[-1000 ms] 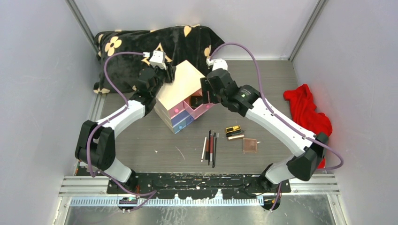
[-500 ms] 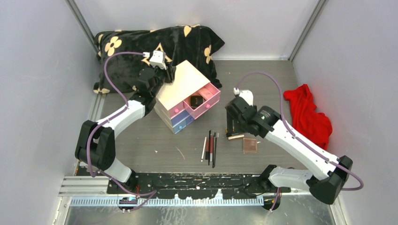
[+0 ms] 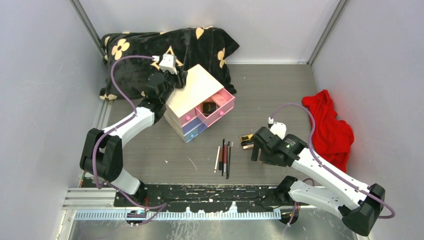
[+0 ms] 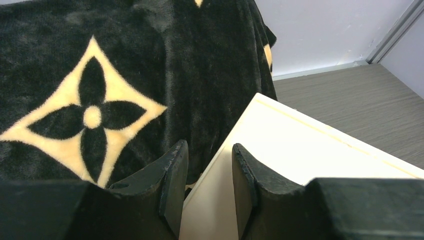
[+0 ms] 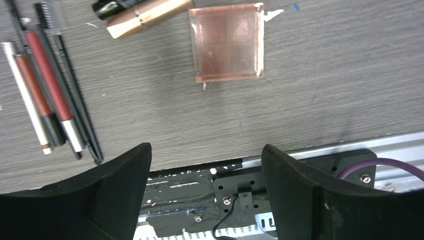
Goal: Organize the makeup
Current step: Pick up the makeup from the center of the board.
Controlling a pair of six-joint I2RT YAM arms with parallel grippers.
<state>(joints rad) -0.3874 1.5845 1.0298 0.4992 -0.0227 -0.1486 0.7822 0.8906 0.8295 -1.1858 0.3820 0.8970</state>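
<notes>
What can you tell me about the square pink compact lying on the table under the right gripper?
The pink compact is a flat square case with a translucent rose lid. Faint lines beneath the lid split it into four pans. It looks like clear plastic, appears closed, and lies flat on the grey wood-grain table, slightly askew to the table's edge. A gold tube lies just by one corner. The right gripper is open above it and not touching it.

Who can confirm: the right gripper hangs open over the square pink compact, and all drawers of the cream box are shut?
Not all: one pink drawer of the cream box is pulled out, a black compact inside, as the top view shows. The right gripper does hang open over the square pink compact.
</notes>
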